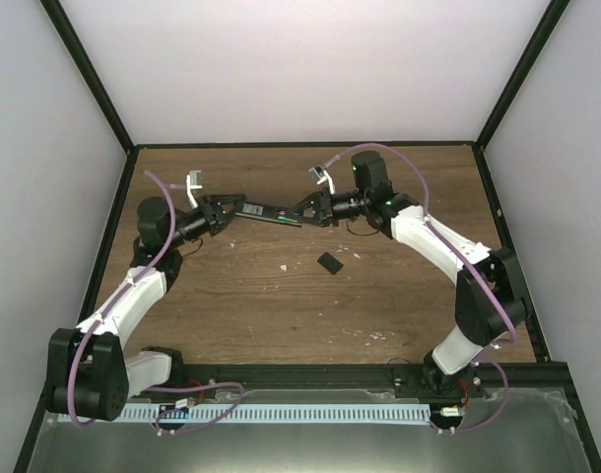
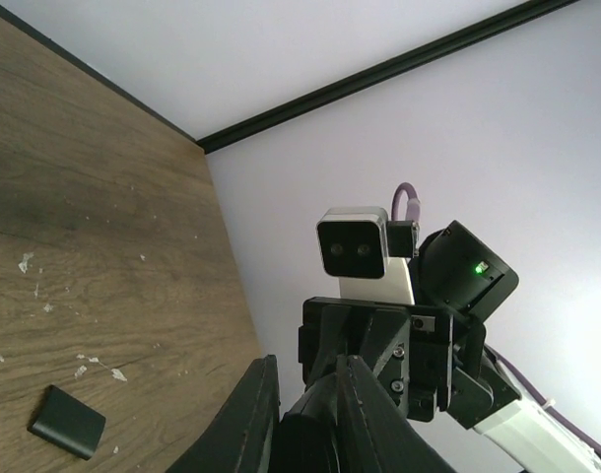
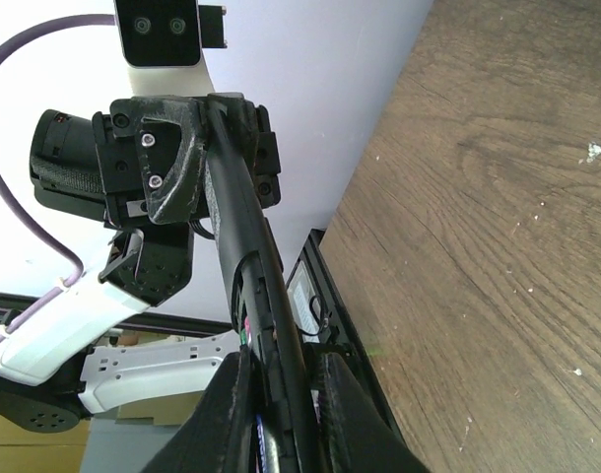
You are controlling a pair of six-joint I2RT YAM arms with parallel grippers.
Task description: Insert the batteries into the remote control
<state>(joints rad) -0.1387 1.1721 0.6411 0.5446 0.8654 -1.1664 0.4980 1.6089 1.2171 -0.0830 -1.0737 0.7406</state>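
The black remote control (image 1: 272, 214) hangs above the table, held at both ends. My left gripper (image 1: 230, 210) is shut on its left end and my right gripper (image 1: 306, 211) is shut on its right end. In the right wrist view the remote (image 3: 243, 212) runs up from between my fingers (image 3: 222, 414) with its back compartment open. Small green and pink bits of the batteries (image 3: 243, 337) show inside it, and they also show as tiny dots in the top view (image 1: 281, 214). In the left wrist view the remote's end (image 2: 310, 434) sits between my fingertips (image 2: 264, 394).
A small black cover piece (image 1: 330, 263) lies flat on the wooden table (image 1: 281, 315) below the remote, and it also shows in the left wrist view (image 2: 67, 422). White specks are scattered on the wood. Walls enclose the table at the back and sides.
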